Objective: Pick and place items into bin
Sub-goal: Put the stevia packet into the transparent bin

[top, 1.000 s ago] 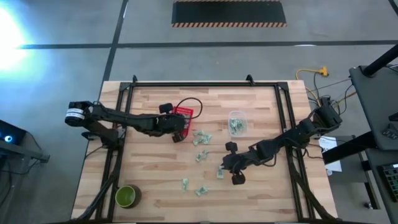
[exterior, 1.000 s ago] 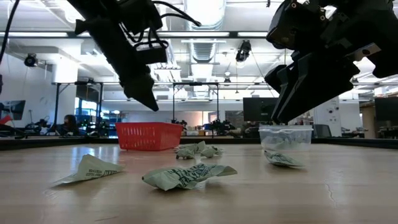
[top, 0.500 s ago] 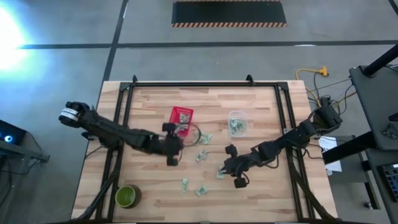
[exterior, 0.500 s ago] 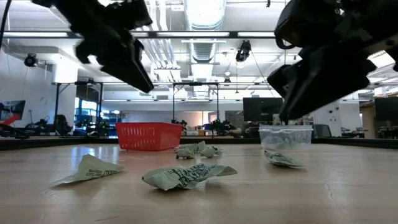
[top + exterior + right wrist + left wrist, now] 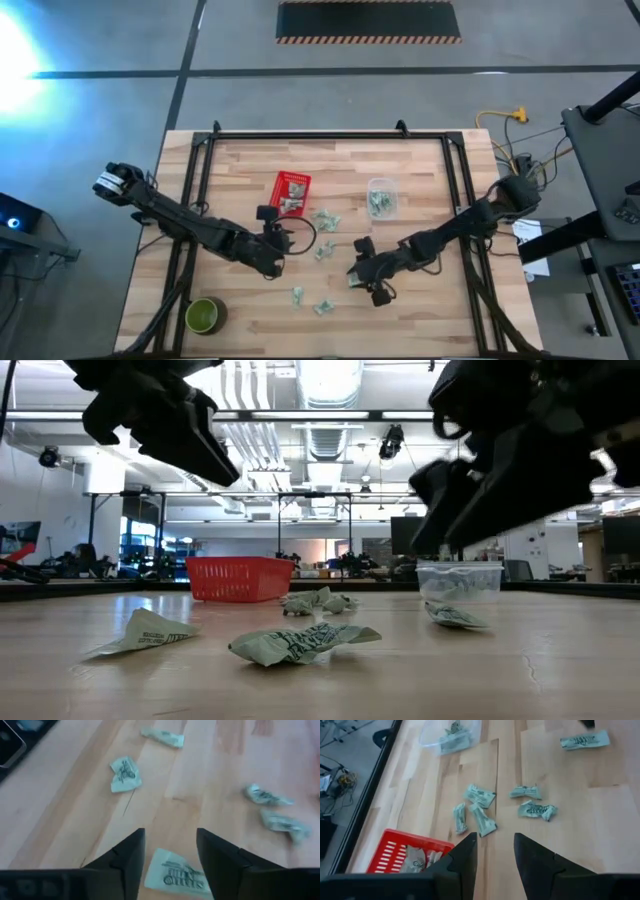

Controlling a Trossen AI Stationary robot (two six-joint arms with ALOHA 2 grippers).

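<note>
- Left gripper [image 5: 272, 262] hangs over bare wood between the green bowl [image 5: 204, 316] and the packet scatter. Its fingers [image 5: 462, 865] are spread with nothing between them.
- Red basket [image 5: 290, 192] sits well behind that gripper and already holds a few packets [image 5: 417, 856]. Your drop target is there, not the bowl.
- Nearest pick for the left arm looks like the small cluster of packets [image 5: 476, 809] just beside the basket. Line the gap up over one packet only; three lie nearly touching.
- Packets are thin, crumpled and lie flat, so bring the fingertips right down to the wood before closing, or you'll likely skate over the top.
- Clear plastic tub [image 5: 381, 196] farther right also holds packets; it's not the bin, leave it.
- Right gripper [image 5: 362, 272] hovers low near the table's middle, jaws parted and empty, with one packet [image 5: 177, 873] lying directly between and just ahead of its fingers [image 5: 127, 860].
- That pick is close to lined up: descend straight, keep the packet centred, close gently.
- Two more packets [image 5: 310, 300] lie nearer the front edge, between the two arms; sequence them so the arms don't converge there.
</note>
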